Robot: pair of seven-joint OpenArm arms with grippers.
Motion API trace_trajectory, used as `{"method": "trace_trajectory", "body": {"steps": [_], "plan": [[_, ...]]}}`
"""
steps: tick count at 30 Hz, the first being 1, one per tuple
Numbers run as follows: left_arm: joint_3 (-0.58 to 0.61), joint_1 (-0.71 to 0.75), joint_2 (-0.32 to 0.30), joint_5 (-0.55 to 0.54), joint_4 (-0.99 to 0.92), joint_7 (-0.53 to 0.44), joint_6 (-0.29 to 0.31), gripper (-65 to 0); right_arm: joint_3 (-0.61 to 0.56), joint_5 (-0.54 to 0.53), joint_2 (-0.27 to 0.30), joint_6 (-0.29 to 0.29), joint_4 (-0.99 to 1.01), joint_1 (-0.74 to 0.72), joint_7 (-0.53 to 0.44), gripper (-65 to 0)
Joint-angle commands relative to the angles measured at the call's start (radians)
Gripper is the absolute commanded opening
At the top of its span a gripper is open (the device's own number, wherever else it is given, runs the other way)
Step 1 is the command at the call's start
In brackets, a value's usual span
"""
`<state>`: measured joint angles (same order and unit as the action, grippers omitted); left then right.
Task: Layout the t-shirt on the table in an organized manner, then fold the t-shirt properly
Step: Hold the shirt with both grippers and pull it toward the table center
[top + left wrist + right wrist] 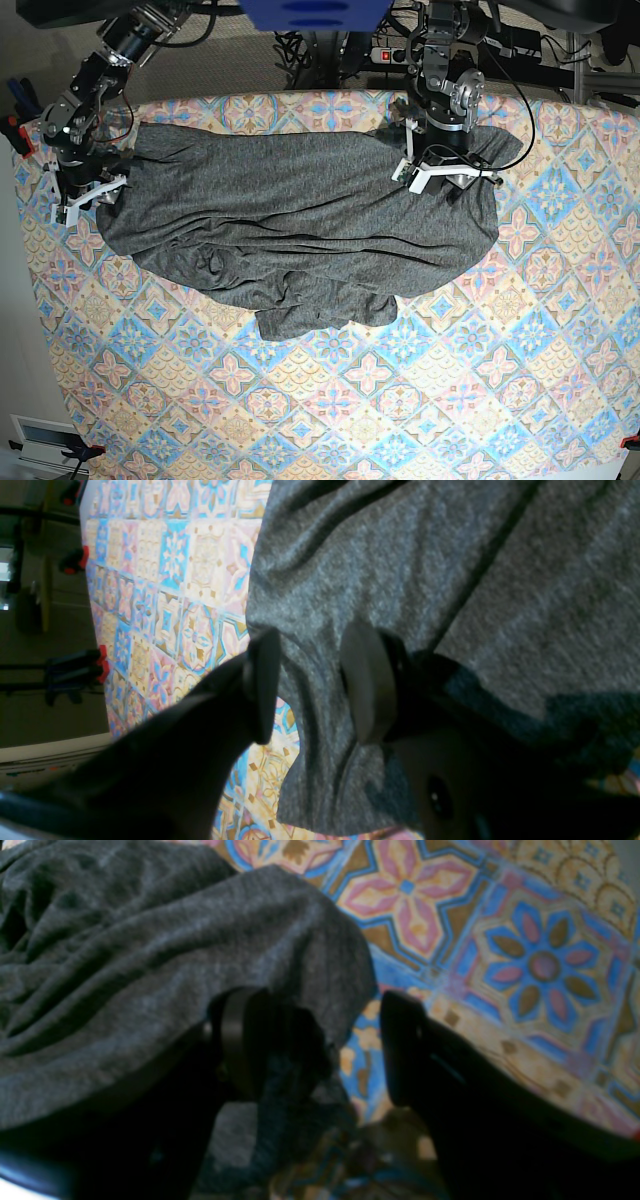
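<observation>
The dark grey t-shirt (300, 220) lies spread across the far half of the table (400, 400), with its lower middle bunched into wrinkles and a folded flap. My left gripper (440, 178) hovers above the shirt's upper right part. In the left wrist view this gripper (315, 682) is open, with grey fabric (400, 570) showing in the gap by the shirt's edge. My right gripper (80, 200) is above the shirt's left corner. Up close it (320, 1050) is open, one finger (240, 1040) above the fabric (125, 955) and the other over bare cloth.
Red and black clamps (95, 662) grip the table's edge beyond the shirt. Cables and a power strip (385, 55) lie behind the table, and a blue object (315, 12) hangs at the top. The patterned cloth (500, 955) extends to the right of the right gripper.
</observation>
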<state>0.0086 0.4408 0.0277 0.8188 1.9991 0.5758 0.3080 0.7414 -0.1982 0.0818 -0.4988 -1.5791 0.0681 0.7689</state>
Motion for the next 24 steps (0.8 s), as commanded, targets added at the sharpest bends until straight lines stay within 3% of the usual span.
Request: {"method": "trace_trajectory", "body": {"steps": [1, 11, 17, 20, 24], "plan": [[0.003, -0.001, 0.001, 0.006, 0.016, -0.015, -0.013, -41.4, 0.000, -0.013, 0.013, -0.018, 0.004, -0.009, -0.015, -31.2], [0.003, -0.001, 0.001, 0.000, 0.015, -0.015, -0.013, -41.4, -0.004, -0.011, 0.009, -0.054, 0.070, -0.011, -0.015, -31.2], [0.003, -0.003, 0.001, -0.002, 0.015, -0.018, -0.013, -41.4, -0.115, -0.011, 0.009, -0.156, 0.072, -0.011, 0.045, -31.7], [0.003, -0.003, 0.001, -0.002, 0.015, -0.018, -0.013, -41.4, -0.136, -0.011, 0.009, -0.157, 0.072, -0.011, 0.044, -38.2], [0.001, -0.003, 0.001, 0.000, 0.015, -0.015, -0.013, -41.5, -0.136, -0.005, 0.009, -0.154, 0.072, -0.011, 0.042, -53.9]]}}
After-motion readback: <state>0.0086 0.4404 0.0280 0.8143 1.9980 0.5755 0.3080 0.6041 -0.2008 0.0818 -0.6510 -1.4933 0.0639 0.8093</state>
